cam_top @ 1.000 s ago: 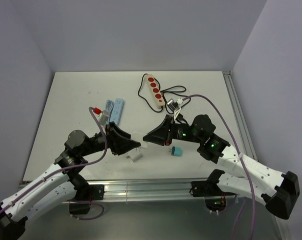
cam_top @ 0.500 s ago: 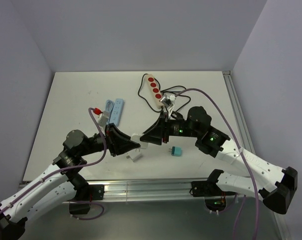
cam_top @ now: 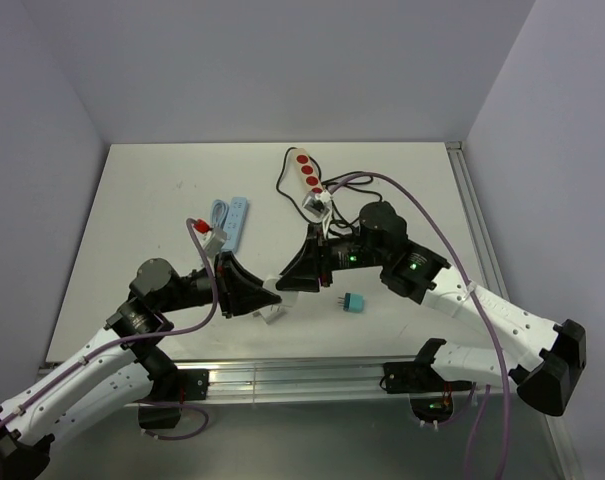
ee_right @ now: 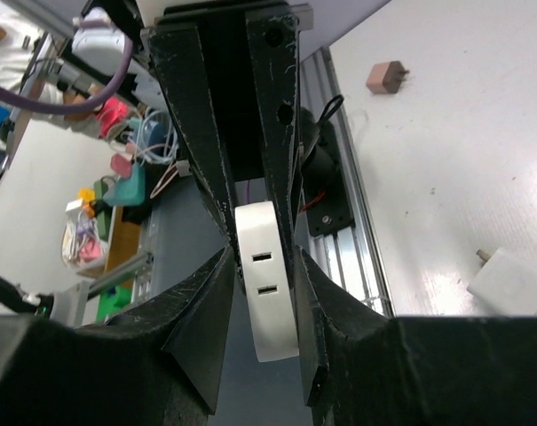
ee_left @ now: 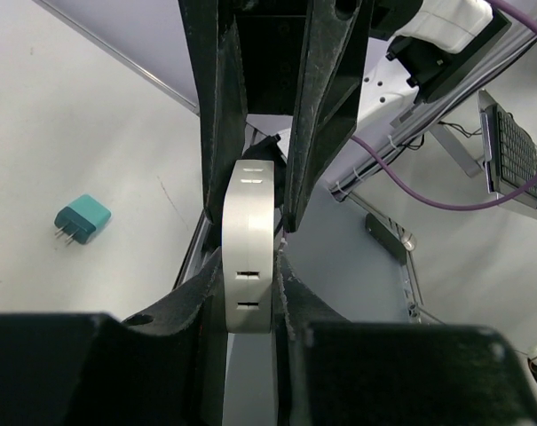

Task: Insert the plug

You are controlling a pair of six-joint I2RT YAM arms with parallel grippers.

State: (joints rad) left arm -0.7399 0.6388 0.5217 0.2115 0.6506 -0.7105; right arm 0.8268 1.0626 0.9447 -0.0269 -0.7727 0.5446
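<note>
A white socket block (cam_top: 280, 287) with two slots hangs above the near middle of the table, between both grippers. My left gripper (cam_top: 271, 294) is shut on it in the left wrist view (ee_left: 248, 266); the block (ee_left: 248, 231) sits upright between the pads. My right gripper (cam_top: 289, 283) meets it from the other side, and in the right wrist view (ee_right: 261, 257) its fingers close on the block (ee_right: 268, 302). A teal plug (cam_top: 354, 302) lies on the table right of the grippers and also shows in the left wrist view (ee_left: 82, 219). A white charger plug (cam_top: 272, 316) lies under the grippers.
A beige power strip with red sockets (cam_top: 309, 180) lies at the back with a black cable (cam_top: 347, 185). A light blue strip (cam_top: 237, 220) and a coiled cable (cam_top: 197, 224) lie left. A brown plug (ee_right: 388, 77) is on the table. The table's metal rail (cam_top: 282, 375) runs along the near edge.
My right arm has swung left and back, its wrist rising, while its fingertips stay at the block. The left arm has hardly moved.
</note>
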